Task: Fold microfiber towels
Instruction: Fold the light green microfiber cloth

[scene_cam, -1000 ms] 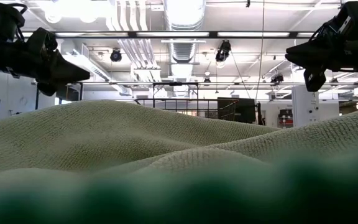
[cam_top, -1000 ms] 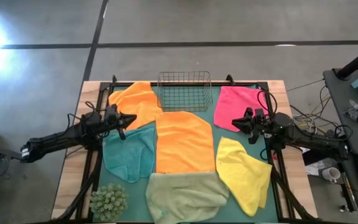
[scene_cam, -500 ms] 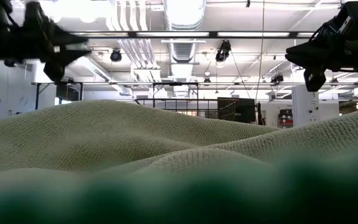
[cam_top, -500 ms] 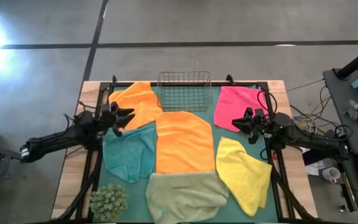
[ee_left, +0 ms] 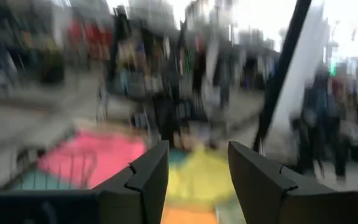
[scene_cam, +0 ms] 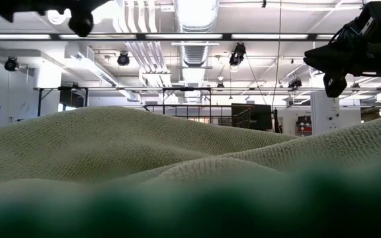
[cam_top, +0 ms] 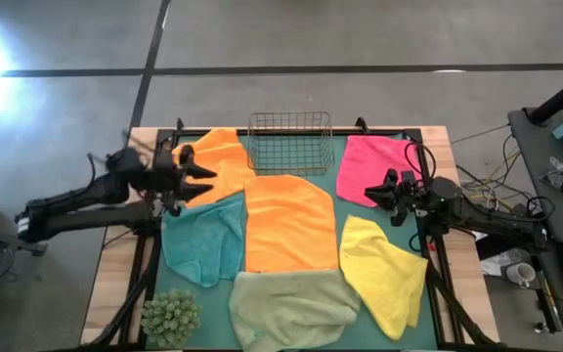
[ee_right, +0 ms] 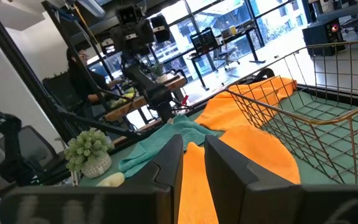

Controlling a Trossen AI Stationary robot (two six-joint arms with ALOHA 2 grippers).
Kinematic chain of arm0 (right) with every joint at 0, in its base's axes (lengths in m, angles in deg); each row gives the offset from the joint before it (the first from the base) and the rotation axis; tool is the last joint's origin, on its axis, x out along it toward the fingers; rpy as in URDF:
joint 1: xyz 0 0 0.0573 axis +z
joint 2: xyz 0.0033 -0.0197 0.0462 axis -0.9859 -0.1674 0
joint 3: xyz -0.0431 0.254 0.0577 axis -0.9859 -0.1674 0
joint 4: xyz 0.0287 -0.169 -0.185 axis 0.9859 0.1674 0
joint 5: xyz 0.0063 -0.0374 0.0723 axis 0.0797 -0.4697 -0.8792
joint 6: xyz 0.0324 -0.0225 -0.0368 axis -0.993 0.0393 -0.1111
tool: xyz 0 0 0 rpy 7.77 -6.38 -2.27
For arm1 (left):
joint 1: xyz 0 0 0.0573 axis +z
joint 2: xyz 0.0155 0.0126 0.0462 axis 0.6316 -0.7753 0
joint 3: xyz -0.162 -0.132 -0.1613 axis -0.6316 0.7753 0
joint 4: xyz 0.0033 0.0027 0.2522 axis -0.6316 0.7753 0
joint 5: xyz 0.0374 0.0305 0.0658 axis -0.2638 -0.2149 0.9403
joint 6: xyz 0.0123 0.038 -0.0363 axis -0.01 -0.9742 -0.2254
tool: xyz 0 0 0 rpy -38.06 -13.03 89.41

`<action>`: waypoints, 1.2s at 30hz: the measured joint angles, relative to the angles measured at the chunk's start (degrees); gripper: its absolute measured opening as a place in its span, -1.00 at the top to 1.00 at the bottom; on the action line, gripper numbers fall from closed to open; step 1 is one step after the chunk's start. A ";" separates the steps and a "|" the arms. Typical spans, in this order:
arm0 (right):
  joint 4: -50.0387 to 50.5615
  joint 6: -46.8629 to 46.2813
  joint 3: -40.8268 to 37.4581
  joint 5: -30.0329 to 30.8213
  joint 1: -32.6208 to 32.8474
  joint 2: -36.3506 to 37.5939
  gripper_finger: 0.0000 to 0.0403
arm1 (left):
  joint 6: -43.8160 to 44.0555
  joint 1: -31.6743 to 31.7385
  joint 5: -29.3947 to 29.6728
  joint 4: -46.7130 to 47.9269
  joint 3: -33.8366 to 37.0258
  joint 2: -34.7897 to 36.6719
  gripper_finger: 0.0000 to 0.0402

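The left tool (cam_top: 203, 172), spread and empty, hangs over the back orange towel (cam_top: 218, 156), which lies toward its 3 o'clock, so it's nearer than the right tool (cam_top: 368, 192), whose gap I can't judge.

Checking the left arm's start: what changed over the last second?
The left gripper opened its fingers and moved mostly up, staying near the teal towel's edge and the far orange towel; in the low view it rose almost out of frame. It holds nothing. The right gripper by the pink towel and all towels stayed put.
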 joint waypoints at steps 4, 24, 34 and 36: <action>0.00 0.00 0.02 0.00 0.02 0.00 0.71 | -5.65 -1.92 -1.32 12.09 -8.73 -8.19 0.25; 0.03 0.00 0.02 -0.01 0.00 0.00 0.71 | -13.92 -31.82 6.36 29.03 -30.99 -38.42 0.25; 0.02 0.00 0.01 -0.01 0.01 0.00 0.71 | -11.82 -41.73 6.30 29.13 -37.49 -50.19 0.25; 0.02 0.00 0.02 -0.02 0.02 0.00 0.71 | -10.86 -42.75 5.65 29.17 -39.29 -52.74 0.25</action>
